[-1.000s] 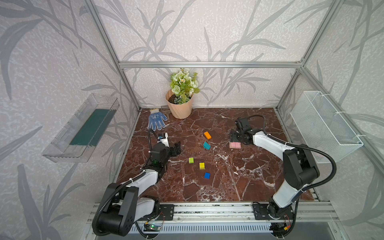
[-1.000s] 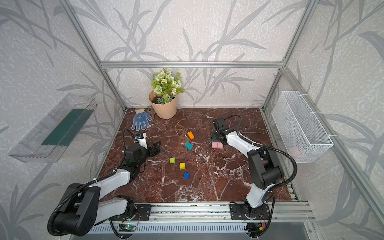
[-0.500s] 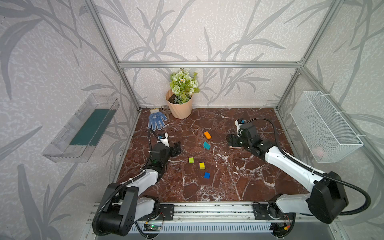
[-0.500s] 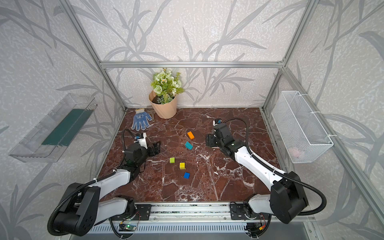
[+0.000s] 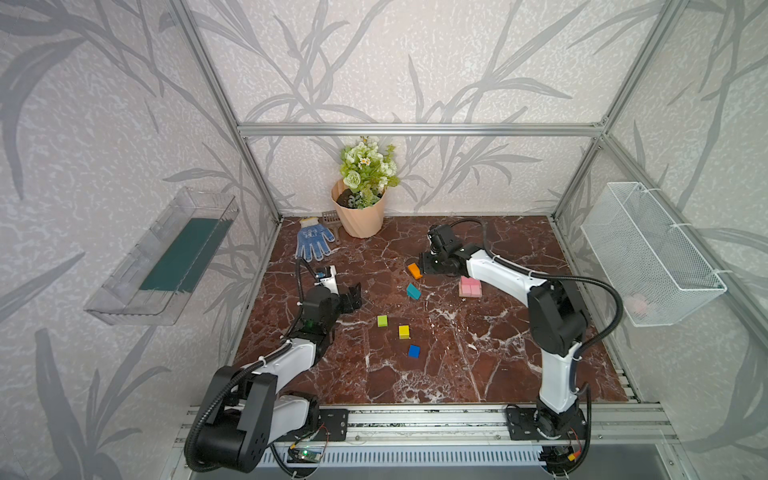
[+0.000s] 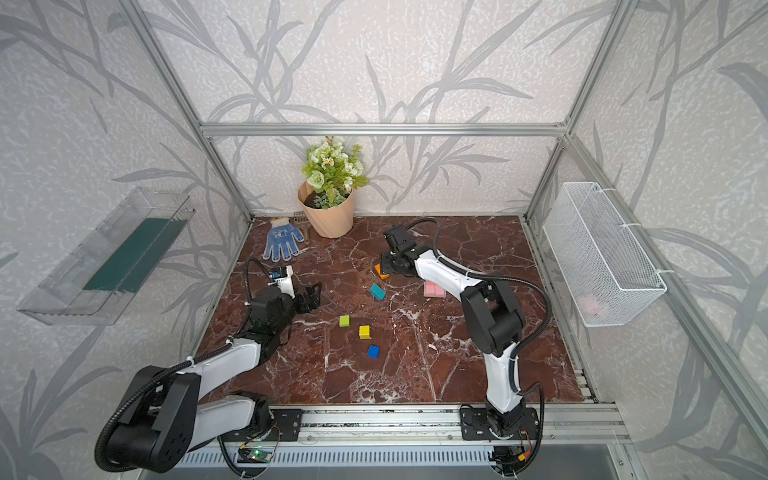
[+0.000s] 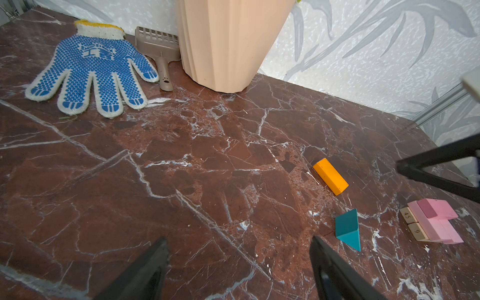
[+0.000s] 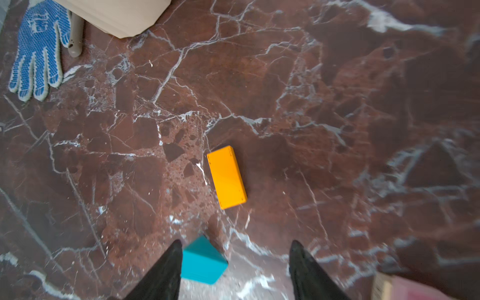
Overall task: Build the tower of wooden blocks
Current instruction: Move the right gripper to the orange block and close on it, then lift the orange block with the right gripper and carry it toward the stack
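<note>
1. Wood blocks (image 6: 344, 320) lie spread over the brown marble desk (image 5: 457, 374), and neither tool holds any of them.
2. Nearest the front edge is a blue cube (image 5: 414, 351). A yellow cube (image 5: 403, 331) sits just behind it, and a lime cube (image 5: 382, 321) a little further back to the left. All three are apart from each other.
3. On the left, the left tool (image 7: 238, 238) is low over the desk. Its jaws are spread wide with only bare marble between them.
4. Beyond the cubes, a teal block (image 5: 413, 291) shaped like a wedge lies alone near the middle.
5. To its right stands the tower (image 5: 470, 286), so far a low stack. In the left wrist view it is pink pieces on plain wood pieces marked with numbers.
6. Further back lies an orange block (image 5: 414, 270), flat on the desk.
7. The right tool (image 8: 236, 242) reaches in from the right beside the orange block. Its jaws are partly spread and grip nothing. In the right wrist view the orange block lies just beyond the tips.
8. At the back left a blue dotted glove (image 5: 312, 241) lies flat, with a small scoop (image 7: 158, 52) beside it.
9. A peach flower pot (image 5: 360, 218) stands against the back wall.
</note>
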